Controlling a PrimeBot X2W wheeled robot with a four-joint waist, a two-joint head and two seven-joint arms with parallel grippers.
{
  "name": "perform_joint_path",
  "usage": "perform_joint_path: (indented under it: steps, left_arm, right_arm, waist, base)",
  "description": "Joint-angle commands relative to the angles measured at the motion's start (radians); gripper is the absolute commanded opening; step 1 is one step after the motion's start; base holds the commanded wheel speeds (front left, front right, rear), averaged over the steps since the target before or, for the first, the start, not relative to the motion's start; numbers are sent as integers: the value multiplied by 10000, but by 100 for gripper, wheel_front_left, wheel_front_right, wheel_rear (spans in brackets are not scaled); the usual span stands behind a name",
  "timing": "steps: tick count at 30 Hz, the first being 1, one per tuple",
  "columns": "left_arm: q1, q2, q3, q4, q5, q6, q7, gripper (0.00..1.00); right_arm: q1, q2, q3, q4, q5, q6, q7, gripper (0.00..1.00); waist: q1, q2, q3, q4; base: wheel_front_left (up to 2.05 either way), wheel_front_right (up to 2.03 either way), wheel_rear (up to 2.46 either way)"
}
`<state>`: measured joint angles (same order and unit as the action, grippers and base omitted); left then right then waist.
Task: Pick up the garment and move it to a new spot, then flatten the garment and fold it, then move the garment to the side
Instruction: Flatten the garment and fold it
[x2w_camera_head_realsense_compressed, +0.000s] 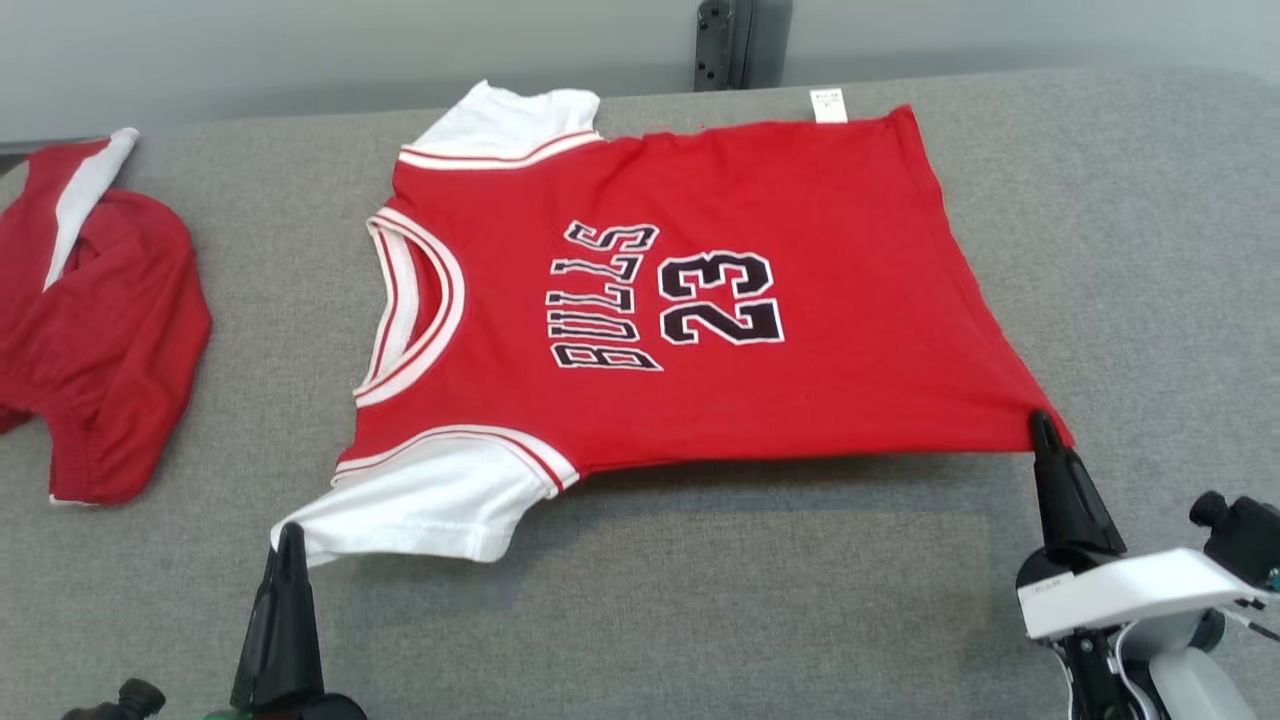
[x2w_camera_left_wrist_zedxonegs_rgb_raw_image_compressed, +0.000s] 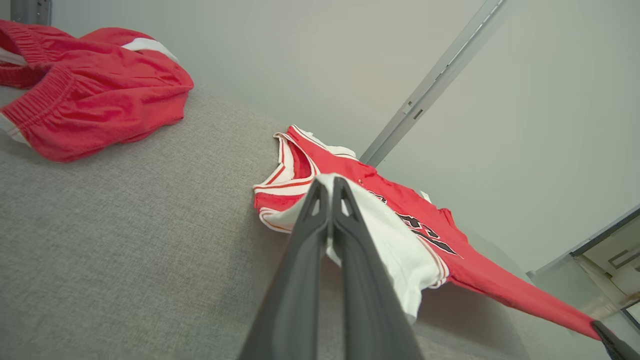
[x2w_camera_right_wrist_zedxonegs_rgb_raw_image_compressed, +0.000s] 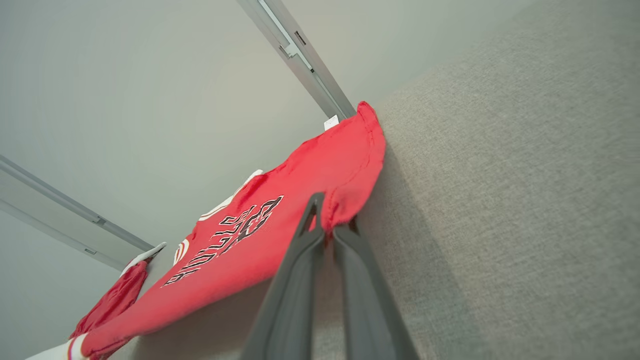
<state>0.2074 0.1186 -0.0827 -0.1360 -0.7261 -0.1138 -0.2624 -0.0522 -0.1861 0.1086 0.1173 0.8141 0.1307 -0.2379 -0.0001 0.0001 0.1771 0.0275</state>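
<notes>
A red jersey (x2w_camera_head_realsense_compressed: 820, 280) with white sleeves lies spread front-up on a grey table (x2w_camera_head_realsense_compressed: 700, 620), collar toward the robot's left and hem toward its right. Its far edge rests on the table near the back. Its near edge is raised and casts a shadow on the table beneath.

The left gripper (x2w_camera_head_realsense_compressed: 290, 535) is closed on the tip of the near sleeve (x2w_camera_head_realsense_compressed: 420, 505). The right gripper (x2w_camera_head_realsense_compressed: 1040, 422) is closed on the near hem corner (x2w_camera_right_wrist_zedxonegs_rgb_raw_image_compressed: 345, 200). The near edge is stretched between the two grips. Crumpled red shorts (x2w_camera_head_realsense_compressed: 110, 330) lie at the table's far left, well apart from the jersey.

This looks like the flattening step, or the start of a fold.

Several things could go wrong from here:
- Each gripper pinches only a small bit of fabric at its fingertips, so a harder outward pull could slip the cloth free — the sleeve tip seems the more likely to go.
- The left hold is on a sleeve rather than the body, so the sleeve may stretch while the body lags, skewing any fold.
- Uneven lifting, or dragging the near edge, could bunch the far edge against the table's rough cover.
</notes>
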Motion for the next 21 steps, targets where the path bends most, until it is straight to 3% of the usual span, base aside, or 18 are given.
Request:
perform_joint_path:
  steps: [1, 15, 21]
  left_arm:
    - [365, 16, 39, -227, 87, -19, -33, 0]
    - [1386, 324, 89, -1798, 177, 146, 189, 0]
    - [830, 198, -160, -1227, 98, 126, 240, 0]
  right_arm:
    - [421, 44, -160, -263, -67, 0, 103, 0]
    - [2063, 755, -977, -2140, -494, 0, 1449, 0]
    - [1760, 951, -1019, -1707, -678, 0, 1744, 0]
  waist:
    - [1, -1, -426, -144]
    - [1, -1, -266, -442]
    - [1, -1, -120, -479]
  base:
    - [0, 0, 0]
    - [0, 0, 0]
    - [0, 0, 0]
